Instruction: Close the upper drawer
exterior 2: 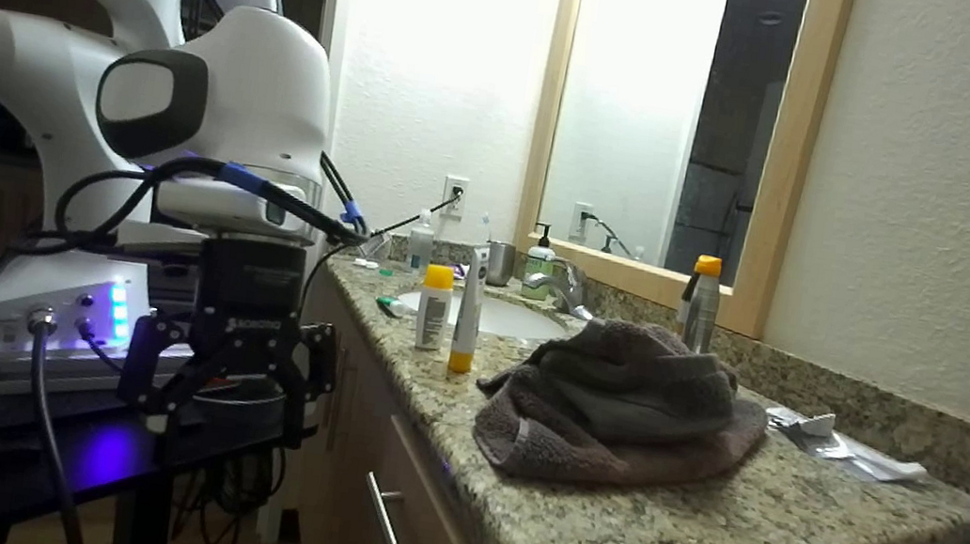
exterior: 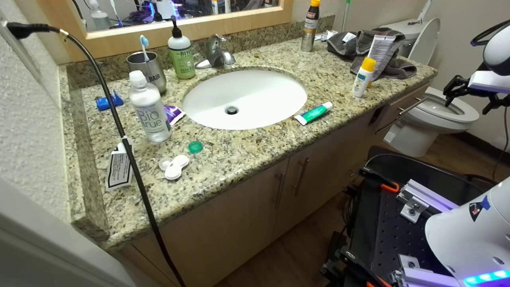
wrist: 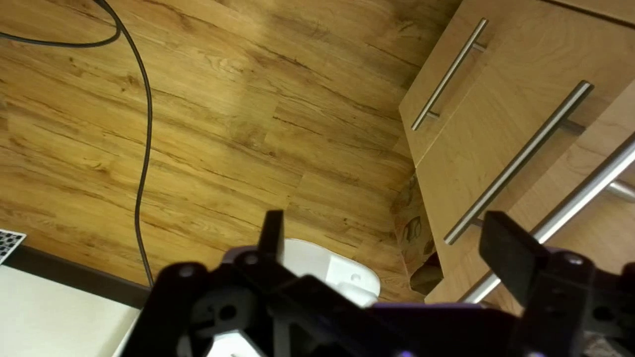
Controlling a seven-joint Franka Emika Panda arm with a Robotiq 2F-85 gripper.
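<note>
Hanging out in front of the vanity, the gripper points down with its jaws spread wide and nothing between them. Near it is the upper drawer, light tan front with a long metal bar handle. That front doesn't look quite flush to me, but I can't tell how far out it is. Wrist view has one finger overlapping the handle, and I can't tell if they actually touch. Up on the granite counter there's a rumpled gray towel, then a yellow-capped white bottle just beside a tube standing cap-down. A bit farther along, a green-and-white toothpaste tube lies near the rim of the white sink. Past that you've got a chrome faucet, a green soap bottle, and a metal cup with a toothbrush in it. Clear BioTrue bottle is near the cup, and behind the faucet is the wood-framed mirror.
</note>
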